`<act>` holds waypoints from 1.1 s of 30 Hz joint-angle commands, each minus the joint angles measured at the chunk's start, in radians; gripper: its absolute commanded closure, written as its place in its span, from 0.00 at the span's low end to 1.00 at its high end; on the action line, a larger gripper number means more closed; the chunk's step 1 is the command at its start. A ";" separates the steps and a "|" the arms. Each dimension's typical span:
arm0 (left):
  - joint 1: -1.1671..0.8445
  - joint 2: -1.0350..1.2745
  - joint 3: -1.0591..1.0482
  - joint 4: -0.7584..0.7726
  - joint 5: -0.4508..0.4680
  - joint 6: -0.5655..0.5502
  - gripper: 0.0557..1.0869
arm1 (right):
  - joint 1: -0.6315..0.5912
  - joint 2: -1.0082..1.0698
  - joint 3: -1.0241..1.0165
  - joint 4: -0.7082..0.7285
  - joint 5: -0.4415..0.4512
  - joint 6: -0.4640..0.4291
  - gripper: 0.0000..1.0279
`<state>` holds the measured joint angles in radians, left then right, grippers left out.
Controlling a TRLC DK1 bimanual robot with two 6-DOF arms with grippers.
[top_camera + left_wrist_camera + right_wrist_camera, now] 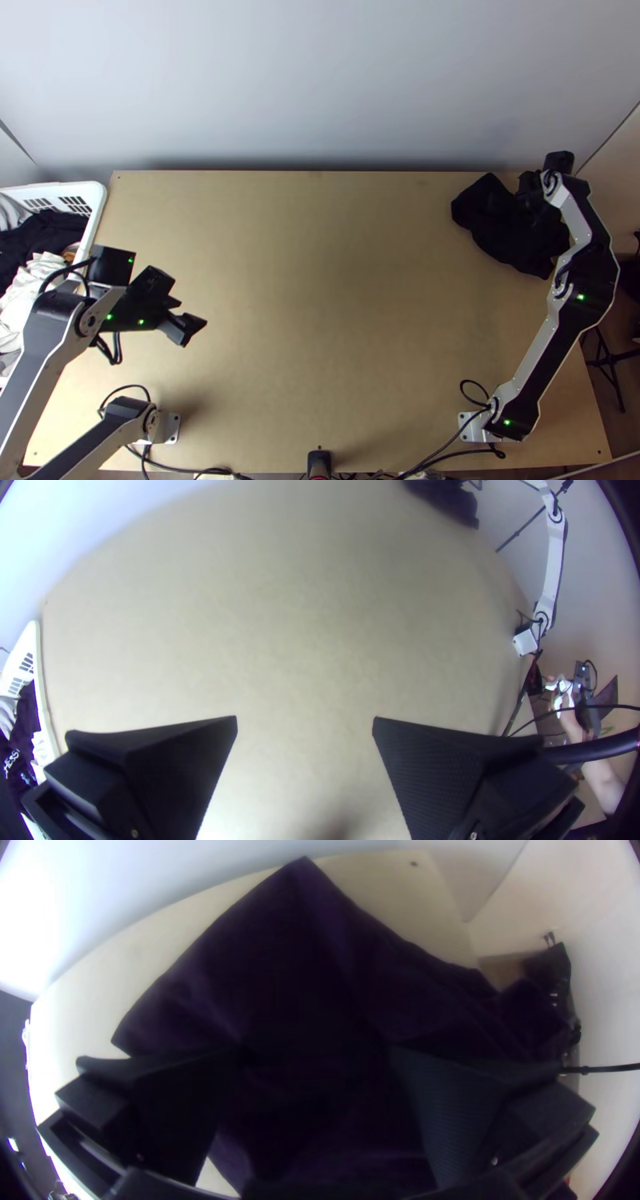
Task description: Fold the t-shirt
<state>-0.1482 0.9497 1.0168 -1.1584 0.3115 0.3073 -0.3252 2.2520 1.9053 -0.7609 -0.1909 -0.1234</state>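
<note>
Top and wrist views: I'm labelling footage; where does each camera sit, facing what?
Top: high above the light wooden table, facing down; both silver-black arms show.
Left: left wrist, facing table; open black left gripper and right arm show.
Right: right wrist, facing dark cloth; open black right gripper shows.
Top and right share cloth.

Honestly, loads of bare wood across the middle of the table (320, 280), so a gripper could pass there easily. Far right's awkward: black t-shirt (498, 232), right gripper (526, 194) over it, right arm (588, 276) alongside. White basket (98, 204) and left gripper (186, 302) crowd the left; wall (320, 88) blocks the far side.
</note>
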 commanded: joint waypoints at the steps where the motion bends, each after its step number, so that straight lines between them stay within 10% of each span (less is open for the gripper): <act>1: 0.024 -0.062 -0.014 -0.003 -0.032 -0.004 0.04 | -0.009 -0.058 0.001 -0.025 -0.053 -0.001 0.03; 12: 0.136 -0.172 -0.035 0.132 -0.071 -0.077 0.04 | 0.081 -0.486 -0.213 0.002 -0.111 -0.001 0.03; 20: 0.157 -0.410 -0.208 0.312 -0.273 -0.240 0.04 | 0.195 -1.103 -0.715 0.259 -0.108 0.025 0.03; 33: 0.314 -0.698 -0.472 0.503 -0.279 -0.228 0.04 | 0.247 -1.842 -1.382 0.425 0.030 -0.030 0.03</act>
<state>0.0731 0.3573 0.6430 -0.7658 0.0456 0.0673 -0.1070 0.8169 0.8558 -0.4496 -0.2005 -0.1726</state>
